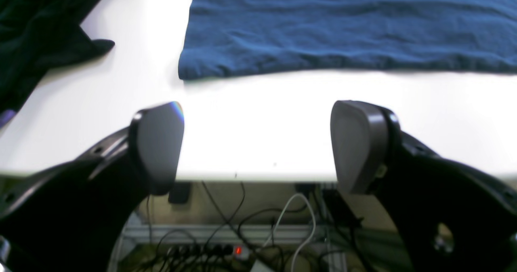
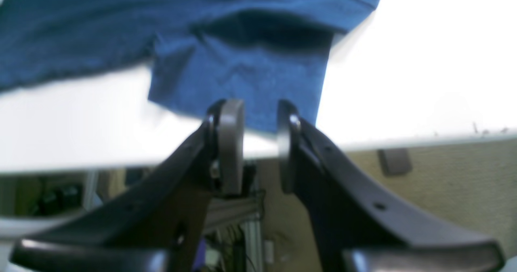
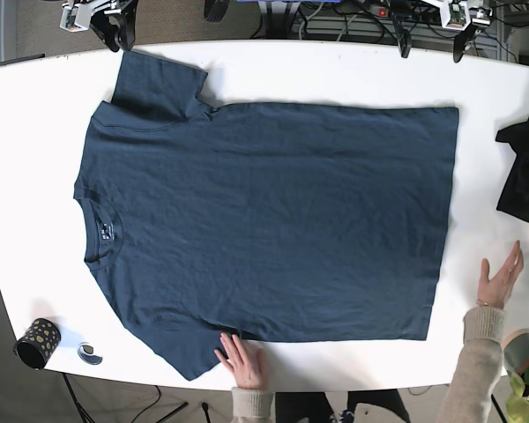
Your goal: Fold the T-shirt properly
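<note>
Dark blue T-shirt (image 3: 273,220), spread flat and unfolded, collar toward base view's left, sleeves out

The white table (image 3: 335,70) carries a blue T-shirt (image 3: 264,220) spread flat — beside it a black cloth (image 3: 522,176), a dark cup (image 3: 37,342) and two hands (image 3: 242,361).

Left gripper (image 1: 258,146): black curved arms, grey rounded pads (image 1: 358,144), small screw holes. Right gripper (image 2: 260,142): same black arms, grey pads, possibly rubber; view blurred.
</note>
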`<action>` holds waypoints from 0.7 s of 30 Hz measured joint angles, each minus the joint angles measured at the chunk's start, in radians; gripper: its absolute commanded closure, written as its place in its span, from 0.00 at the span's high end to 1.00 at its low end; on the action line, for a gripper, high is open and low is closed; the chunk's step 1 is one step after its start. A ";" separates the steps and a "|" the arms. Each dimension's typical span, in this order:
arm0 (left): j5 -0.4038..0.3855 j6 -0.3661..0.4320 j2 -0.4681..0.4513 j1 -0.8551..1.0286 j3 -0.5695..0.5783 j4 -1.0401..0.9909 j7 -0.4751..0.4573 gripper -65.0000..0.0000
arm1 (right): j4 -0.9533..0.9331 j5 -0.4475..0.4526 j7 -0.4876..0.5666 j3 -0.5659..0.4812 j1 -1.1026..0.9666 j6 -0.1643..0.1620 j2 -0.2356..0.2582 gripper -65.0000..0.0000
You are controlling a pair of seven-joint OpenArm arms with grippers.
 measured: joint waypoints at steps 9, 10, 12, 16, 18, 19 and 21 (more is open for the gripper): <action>-0.003 -0.004 -0.043 -0.137 0.005 0.006 0.100 0.89 | 0.034 0.078 -0.002 0.000 0.053 0.000 0.000 0.73; -0.002 -0.002 -0.047 -0.158 0.004 0.006 0.115 0.91 | 0.039 0.092 -0.001 0.000 0.060 0.000 0.000 0.76; -0.003 0.004 -0.047 -0.196 0.002 0.006 0.144 0.95 | 0.047 0.117 -0.001 0.000 0.071 0.000 0.001 0.79; -0.003 -0.004 -0.047 -0.277 0.004 0.006 0.220 0.96 | 0.048 0.192 -0.098 0.003 0.140 -0.006 0.009 0.80; -0.003 -0.004 -0.047 -0.302 0.005 0.006 0.240 0.96 | 0.047 0.233 -0.176 0.025 0.185 -0.009 0.009 0.80; -0.003 -0.003 -0.047 -0.309 0.005 0.006 0.243 0.96 | 0.047 0.252 -0.210 0.041 0.204 -0.003 0.008 0.80; -0.003 -0.002 -0.050 -0.318 0.003 0.006 0.239 0.96 | 0.048 0.292 -0.266 0.080 0.245 -0.001 0.003 0.80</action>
